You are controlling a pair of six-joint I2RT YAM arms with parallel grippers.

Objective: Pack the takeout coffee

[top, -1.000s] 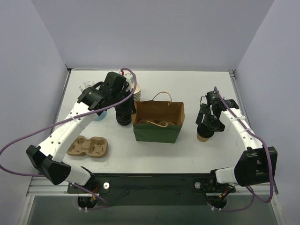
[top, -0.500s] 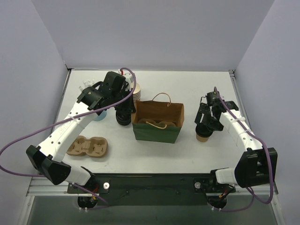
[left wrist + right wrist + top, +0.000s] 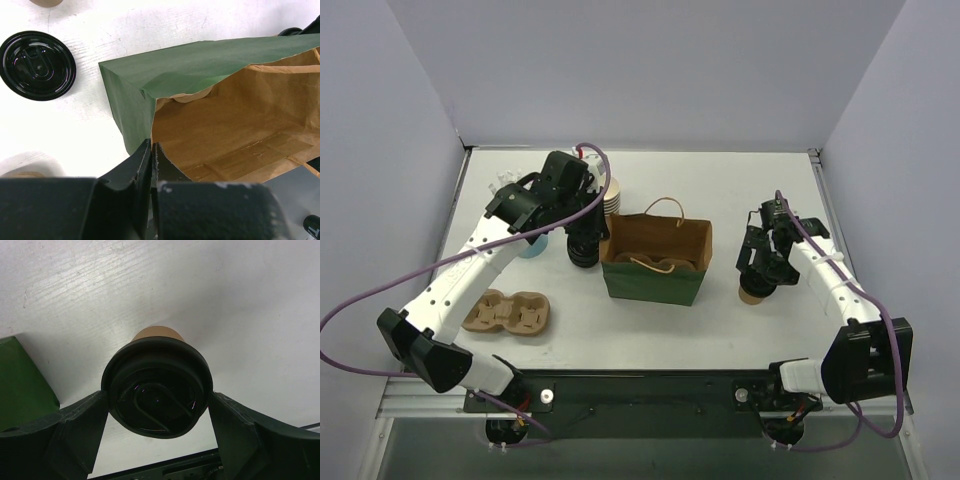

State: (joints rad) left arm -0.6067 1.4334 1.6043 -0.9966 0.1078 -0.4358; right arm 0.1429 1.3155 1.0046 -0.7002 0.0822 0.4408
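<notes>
The takeout coffee (image 3: 157, 390), a kraft cup under a black lid, stands on the table (image 3: 753, 292) right of the bag. My right gripper (image 3: 159, 405) hangs over it (image 3: 761, 268), jaws open wide, one finger close at each side of the lid; I cannot tell whether they touch it. The green paper bag (image 3: 655, 280) stands open in the middle, brown inside (image 3: 235, 130). My left gripper (image 3: 151, 147) is shut on the bag's left rim (image 3: 588, 245).
A stack of black lids stands on the table left of the bag. A stack of lidless tan cups (image 3: 612, 195) stands behind the bag's left corner. A moulded cup carrier (image 3: 510, 312) lies at the front left.
The right gripper's jaws have spread slightly round the lid. The bag and the left gripper have edged a little to the left.
</notes>
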